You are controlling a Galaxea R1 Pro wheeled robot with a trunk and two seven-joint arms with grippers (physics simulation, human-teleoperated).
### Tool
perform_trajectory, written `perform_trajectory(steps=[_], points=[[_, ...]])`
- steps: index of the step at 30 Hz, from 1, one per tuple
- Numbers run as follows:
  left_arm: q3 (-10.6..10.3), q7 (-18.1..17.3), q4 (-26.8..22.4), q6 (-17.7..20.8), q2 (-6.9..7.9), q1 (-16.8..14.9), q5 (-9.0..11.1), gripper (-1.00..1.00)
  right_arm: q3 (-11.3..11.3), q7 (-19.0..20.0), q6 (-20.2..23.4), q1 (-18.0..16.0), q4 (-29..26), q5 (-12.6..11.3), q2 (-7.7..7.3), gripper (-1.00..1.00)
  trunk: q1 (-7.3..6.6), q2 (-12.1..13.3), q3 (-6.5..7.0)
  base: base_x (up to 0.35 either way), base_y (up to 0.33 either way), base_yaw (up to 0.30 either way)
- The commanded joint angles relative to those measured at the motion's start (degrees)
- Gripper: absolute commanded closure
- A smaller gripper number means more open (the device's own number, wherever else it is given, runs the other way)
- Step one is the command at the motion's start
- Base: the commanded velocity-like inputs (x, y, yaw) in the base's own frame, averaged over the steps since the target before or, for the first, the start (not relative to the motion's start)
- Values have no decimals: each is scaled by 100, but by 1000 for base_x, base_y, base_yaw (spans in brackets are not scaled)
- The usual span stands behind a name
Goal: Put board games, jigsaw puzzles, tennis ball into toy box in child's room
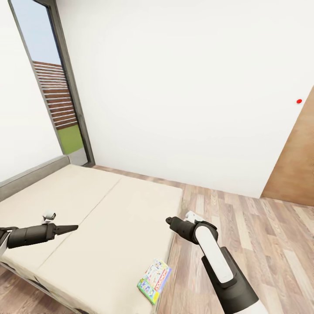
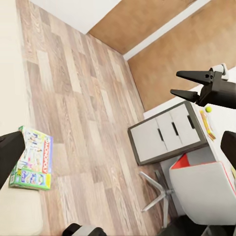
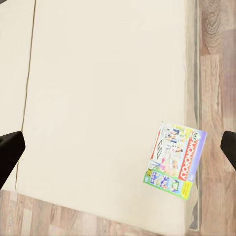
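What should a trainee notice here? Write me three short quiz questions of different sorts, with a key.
1. True or false: the board game lies in the middle of the bed, far from its edges.
2. Pick one. The right gripper is: A) shut on the board game; B) open and empty; C) holding a tennis ball.
3. How many board games show on the bed?

Key
1. False: it lies at a corner of the mattress, close to the edge.
2. B
3. One
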Motion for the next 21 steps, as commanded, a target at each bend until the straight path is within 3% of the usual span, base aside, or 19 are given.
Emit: perform_trajectory(steps=[1,21], points=[[-1,-19,-1,61,1,-5,2,-100,1,-53,12,-7,-7,-44,0,-100,4,-13,-13,-32,-80,49],[-5,-14,-1,26,-13,-4,2,-100,1,-53,12,-7,-7,-44,0,-100,4,-13,18,-25,-141,105]])
